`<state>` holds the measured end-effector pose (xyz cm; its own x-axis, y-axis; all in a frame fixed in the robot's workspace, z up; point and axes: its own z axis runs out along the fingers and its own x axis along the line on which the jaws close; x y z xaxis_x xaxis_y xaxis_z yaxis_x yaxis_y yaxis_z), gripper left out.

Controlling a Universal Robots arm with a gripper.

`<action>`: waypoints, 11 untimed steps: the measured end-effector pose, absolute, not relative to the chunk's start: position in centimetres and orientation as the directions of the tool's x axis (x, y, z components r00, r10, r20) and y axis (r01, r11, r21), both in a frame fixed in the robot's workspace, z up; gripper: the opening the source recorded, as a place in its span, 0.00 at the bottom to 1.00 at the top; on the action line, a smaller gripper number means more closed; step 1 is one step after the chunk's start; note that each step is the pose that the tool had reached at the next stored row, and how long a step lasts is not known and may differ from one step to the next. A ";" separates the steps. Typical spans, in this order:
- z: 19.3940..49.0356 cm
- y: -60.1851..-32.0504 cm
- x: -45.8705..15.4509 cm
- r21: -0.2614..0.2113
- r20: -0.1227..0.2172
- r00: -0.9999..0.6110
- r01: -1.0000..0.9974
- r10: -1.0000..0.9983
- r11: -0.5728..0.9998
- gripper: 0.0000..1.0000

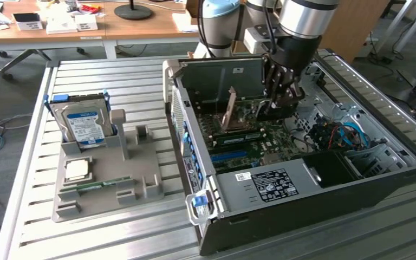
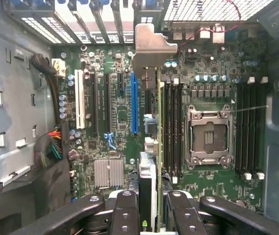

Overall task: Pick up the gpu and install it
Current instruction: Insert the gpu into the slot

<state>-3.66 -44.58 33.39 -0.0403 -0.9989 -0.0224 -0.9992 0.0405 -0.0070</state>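
The gripper [image 2: 149, 205] clamps the gpu [image 2: 151, 122] edge-on, long axis parallel to the motherboard [image 2: 119, 137] slots below.

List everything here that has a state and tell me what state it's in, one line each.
gpu: held edge-on over the motherboard, inside the case.
gripper: shut on the gpu.
computer case: side panel off, interior exposed.
CPU socket: empty, its lever up.
hard drive: standing upright in the grey holder outside the case.

gpu [image 2: 151, 147] base hidden between pincer [image 2: 151, 205] fingers
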 end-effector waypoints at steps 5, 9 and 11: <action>33.3 -44.6 -3.9 -0.007 -0.022 -0.040 -0.999 -0.999 0.040 0.27; 33.2 -44.6 -4.0 -0.007 -0.023 -0.040 -0.999 -0.999 0.041 0.27; 33.2 -44.6 -4.3 -0.008 -0.022 -0.040 -0.999 -0.999 0.040 0.27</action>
